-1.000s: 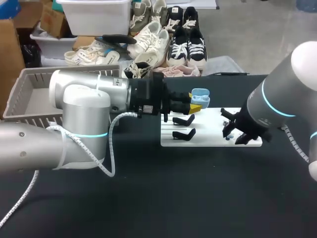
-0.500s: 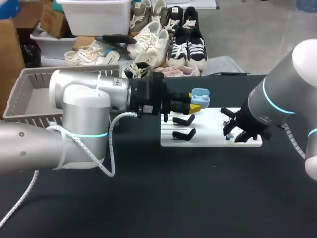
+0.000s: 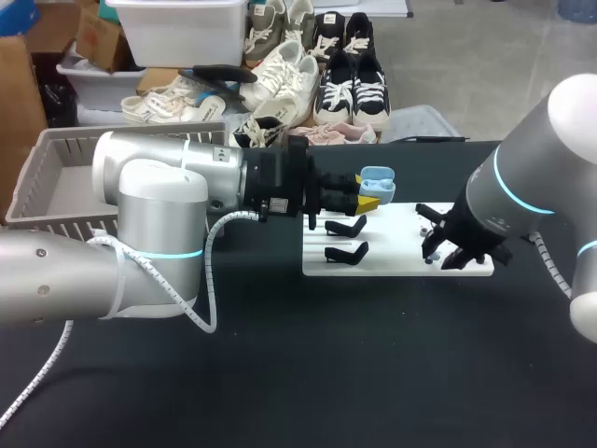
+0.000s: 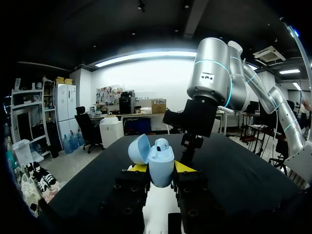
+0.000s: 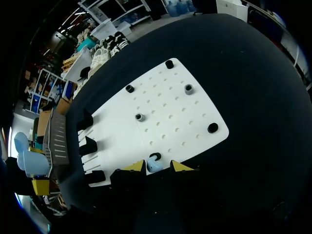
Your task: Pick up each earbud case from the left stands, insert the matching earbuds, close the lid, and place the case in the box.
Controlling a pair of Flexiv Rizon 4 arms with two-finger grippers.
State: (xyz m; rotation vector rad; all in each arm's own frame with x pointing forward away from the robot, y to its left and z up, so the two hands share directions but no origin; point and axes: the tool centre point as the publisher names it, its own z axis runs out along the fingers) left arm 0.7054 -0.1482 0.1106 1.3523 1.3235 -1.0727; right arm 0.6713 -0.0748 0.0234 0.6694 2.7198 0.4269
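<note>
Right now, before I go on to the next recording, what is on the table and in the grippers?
earbud case: one, light blue, lid open, held above the board's left end
seated earbud: one, light blue, in the open case
loose earbud: one, light blue, at the board's near edge, by the right gripper
stands: three, black, empty, in a row on the board's left end
posts: six seen, four black and two grey, spread over the board
board: one, white, perforated, on the table's middle
basket: one, grey, at the table's far left
table: one, black
left gripper: yellow tips, shut on the case
right gripper: yellow tips, low over the loose earbud
</note>
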